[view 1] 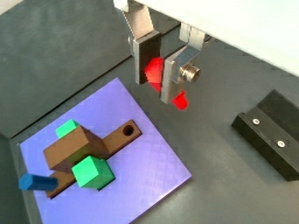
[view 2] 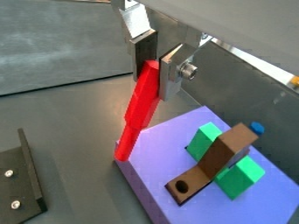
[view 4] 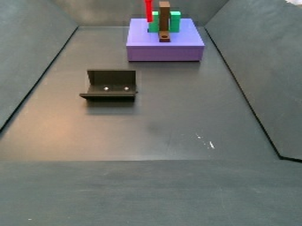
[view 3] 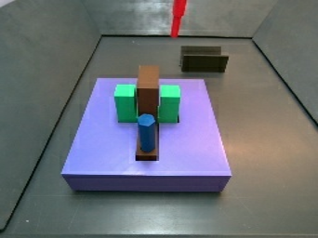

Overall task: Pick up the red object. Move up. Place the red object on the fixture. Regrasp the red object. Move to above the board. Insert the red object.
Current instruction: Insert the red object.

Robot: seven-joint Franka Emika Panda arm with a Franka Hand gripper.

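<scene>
My gripper (view 1: pixel 158 86) is shut on the upper end of the red object (view 1: pixel 153 70), a thin bright red stick that hangs down from the fingers (view 2: pixel 172 74) in the air. Its full length shows in a wrist view (view 2: pixel 138 109). Its lower tip is over the grey floor, just off the edge of the lavender board (view 1: pixel 140 171), between the board and the dark fixture (view 1: pixel 274 133). In both side views the stick (view 3: pixel 179 17) (view 4: pixel 148 8) hangs from the top edge and the gripper itself is out of frame.
The board (view 3: pixel 187 149) carries two green blocks (view 3: pixel 125 102), a brown bar (view 3: pixel 149 88) with a hole (view 1: pixel 126 132) and a blue peg (view 3: pixel 145 133). The fixture (view 3: pixel 204 59) (view 4: pixel 109 86) stands on the floor apart from the board. Sloping grey walls ring the floor.
</scene>
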